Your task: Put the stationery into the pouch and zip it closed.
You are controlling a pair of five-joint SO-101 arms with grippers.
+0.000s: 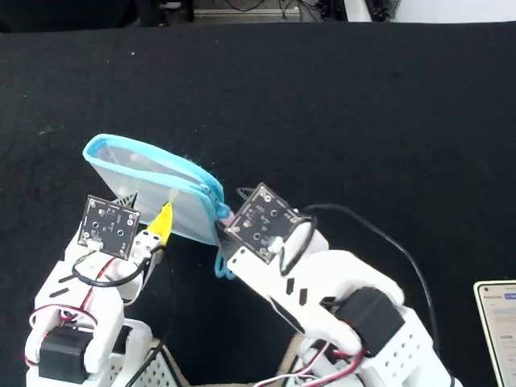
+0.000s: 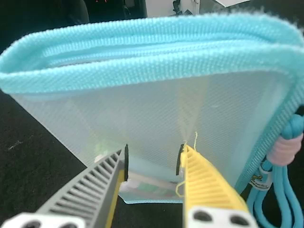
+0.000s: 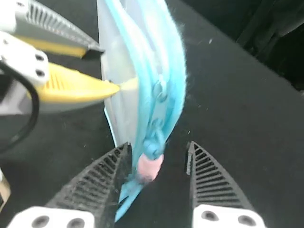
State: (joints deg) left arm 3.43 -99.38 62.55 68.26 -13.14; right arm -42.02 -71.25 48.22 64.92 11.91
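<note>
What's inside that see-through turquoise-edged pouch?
Through the translucent turquoise-edged mesh pouch, a pale flat item shows near the end opposite its zipper; I cannot identify it. The mesh veils anything else.

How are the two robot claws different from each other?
The left gripper has one yellow finger and one grey; the right gripper has two black ones. The left gripper's tips meet the clear side of the pouch; the right gripper straddles the pink bead at its zip end. Both are open.

Robotics lab bench, black cloth-covered table (image 1: 387, 97), tangle of cables (image 1: 266, 6) behind it, screen (image 1: 500, 330) at its edge
</note>
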